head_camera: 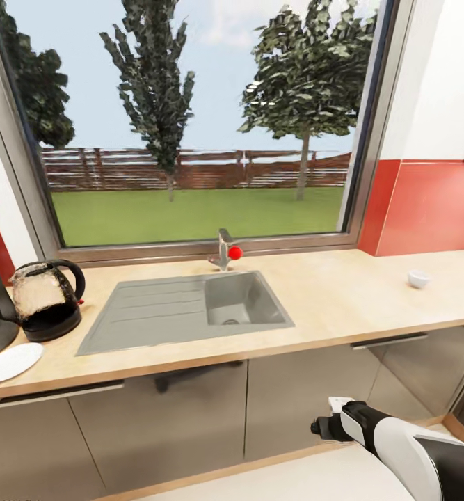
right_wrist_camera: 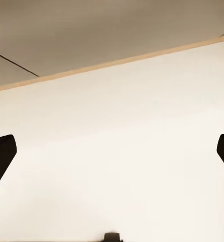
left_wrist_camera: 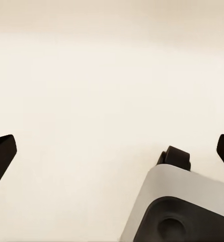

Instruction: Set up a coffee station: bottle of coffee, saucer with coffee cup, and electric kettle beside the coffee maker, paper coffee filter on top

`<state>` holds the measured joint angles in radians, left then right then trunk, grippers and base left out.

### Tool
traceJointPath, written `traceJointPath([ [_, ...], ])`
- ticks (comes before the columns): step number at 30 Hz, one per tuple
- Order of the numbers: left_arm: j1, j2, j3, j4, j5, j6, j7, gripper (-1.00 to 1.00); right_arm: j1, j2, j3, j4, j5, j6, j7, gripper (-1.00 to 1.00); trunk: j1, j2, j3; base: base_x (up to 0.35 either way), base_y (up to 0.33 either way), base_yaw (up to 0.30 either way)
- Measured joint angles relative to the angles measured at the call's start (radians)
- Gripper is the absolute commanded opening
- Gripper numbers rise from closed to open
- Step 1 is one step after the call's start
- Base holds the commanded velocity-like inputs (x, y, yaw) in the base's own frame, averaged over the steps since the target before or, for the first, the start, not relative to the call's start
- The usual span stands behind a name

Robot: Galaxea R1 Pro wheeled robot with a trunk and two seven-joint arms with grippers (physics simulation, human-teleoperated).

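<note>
Big window [head_camera: 197, 118] straight ahead, daylight in: trees, wooden fence, lawn outside. Light wood tabletop [head_camera: 343, 292] runs under it, grey inset sink [head_camera: 190, 306] with drainboard on its left side, faucet [head_camera: 225, 249] with red knob behind the basin. Red backsplash [head_camera: 433, 209] right of the window, white wall above. Grey cabinet fronts [head_camera: 162, 424] with bar handles below. Pale floor [head_camera: 273, 483], wood-toned skirting.

Sink [head_camera: 155, 306]; red-knobbed faucet [head_camera: 226, 252]; window [head_camera: 190, 125]

Bright daylight from the window [head_camera: 190, 118]; soft, slightly blurred renders.
</note>
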<state>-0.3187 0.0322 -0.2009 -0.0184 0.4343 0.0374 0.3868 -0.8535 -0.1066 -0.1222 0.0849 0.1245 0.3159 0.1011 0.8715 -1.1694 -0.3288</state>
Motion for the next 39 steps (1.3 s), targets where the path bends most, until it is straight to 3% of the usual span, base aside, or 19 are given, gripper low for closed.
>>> traceJointPath([
  [16, 0.0, -0.003, 0.001, 0.0, 0.0, 0.0, 0.0, 1.0, 0.0, 0.0, 0.0, 0.0, 0.0, 0.0, 0.0, 1.0, 0.0, 0.0, 0.021, 0.133, -0.323, 0.209],
  [39, 0.0, -0.017, 0.001, 0.0, 0.0, 0.0, 0.0, 1.0, 0.001, 0.0, 0.0, 0.0, 0.0, 0.001, 0.0, 1.0, 0.001, 0.0, 0.05, -0.046, -0.325, 0.168],
])
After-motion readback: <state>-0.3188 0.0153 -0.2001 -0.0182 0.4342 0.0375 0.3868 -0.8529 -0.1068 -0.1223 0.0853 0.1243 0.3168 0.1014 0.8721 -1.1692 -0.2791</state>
